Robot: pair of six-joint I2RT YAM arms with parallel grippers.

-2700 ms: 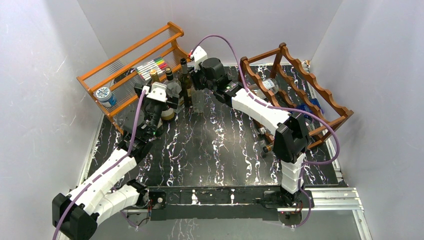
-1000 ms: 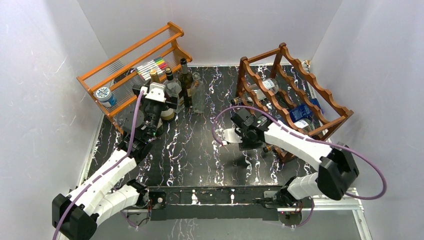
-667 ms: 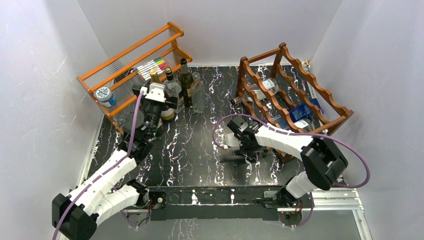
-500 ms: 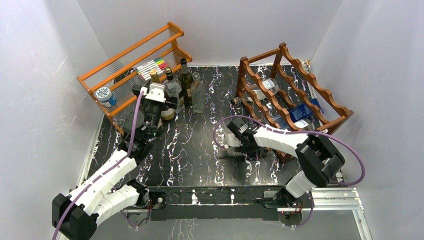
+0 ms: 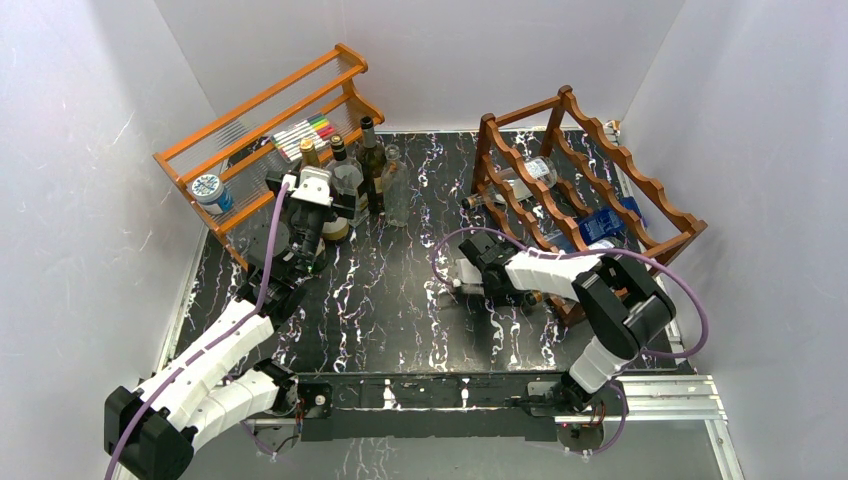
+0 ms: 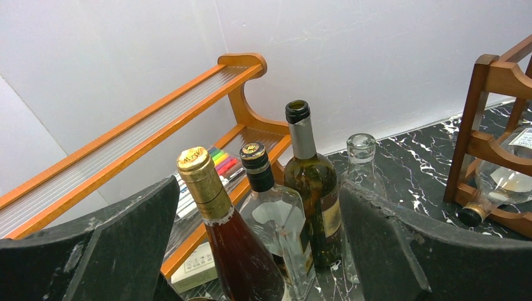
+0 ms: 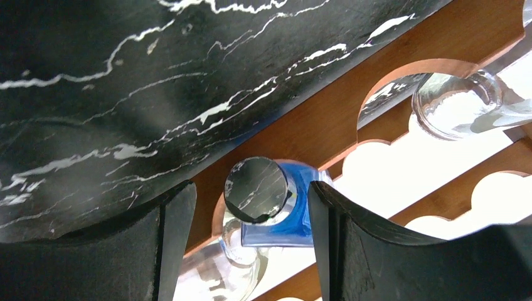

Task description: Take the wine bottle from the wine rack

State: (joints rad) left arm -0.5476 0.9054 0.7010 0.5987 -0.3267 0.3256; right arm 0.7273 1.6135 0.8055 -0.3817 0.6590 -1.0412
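The dark reddish-brown wine rack [image 5: 600,170] stands at the right back of the table. A wine bottle with a blue body and a shiny dark cap [image 7: 257,183] lies low in the rack, its neck poking out through a scalloped rail [image 7: 326,135]. My right gripper [image 7: 251,195] is open, level with that cap, one finger on each side with gaps showing. From above, my right gripper [image 5: 518,290] sits low at the rack's near front corner. My left gripper [image 6: 258,191] is wide open in front of standing bottles and holds nothing.
Several upright bottles [image 5: 365,175] cluster at the back left beside a lighter orange rack [image 5: 255,120] holding markers and a round tin [image 5: 208,190]. A clear bottle [image 5: 528,175] lies higher on the wine rack. White walls close in on three sides.
My right arm has swung from the standing bottles at the back down to the rack's low front, then edged closer to the bottle's cap. The left arm has stayed still.
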